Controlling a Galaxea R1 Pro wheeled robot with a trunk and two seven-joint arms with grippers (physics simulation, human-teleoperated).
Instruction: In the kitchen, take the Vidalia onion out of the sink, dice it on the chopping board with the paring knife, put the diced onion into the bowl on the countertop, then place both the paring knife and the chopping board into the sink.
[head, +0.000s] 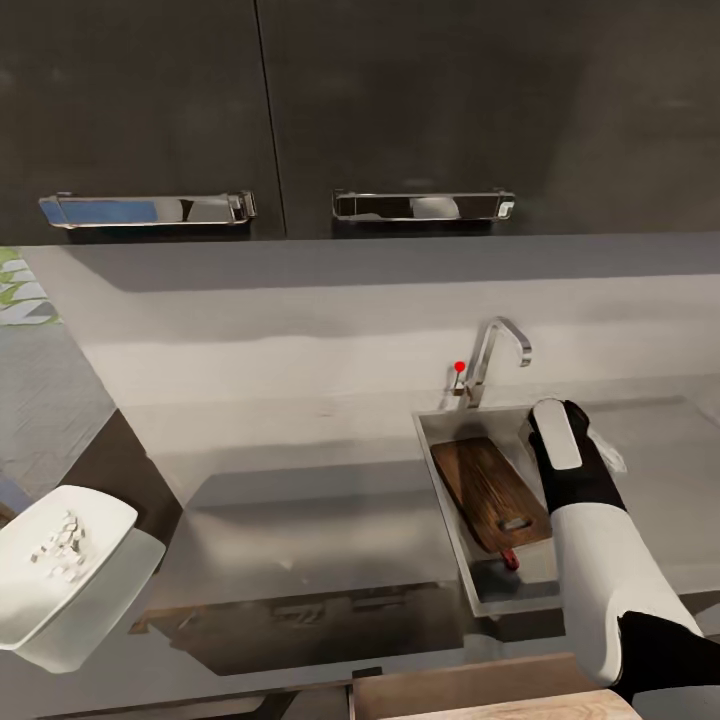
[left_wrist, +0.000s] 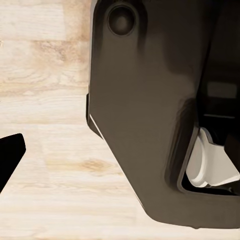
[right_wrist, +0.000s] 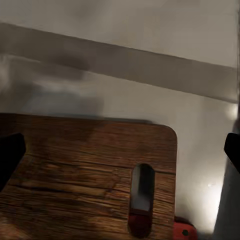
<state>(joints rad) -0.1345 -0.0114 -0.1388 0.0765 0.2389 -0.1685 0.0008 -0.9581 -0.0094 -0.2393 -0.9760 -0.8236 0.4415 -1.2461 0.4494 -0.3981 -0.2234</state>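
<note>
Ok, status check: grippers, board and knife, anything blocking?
Right gripper open above the sink. Chopping board lies in the basin, paring knife handle poking out beneath it. Diced onion in bowl. Nothing blocking.

Paring knife (head: 509, 558) mostly hidden beneath chopping board (head: 490, 492)

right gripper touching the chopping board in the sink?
Apart. In the right wrist view both dark fingertips sit wide at the frame edges, with the chopping board lying free between and beyond them; nothing is pinched. The right gripper hangs over the sink.
</note>
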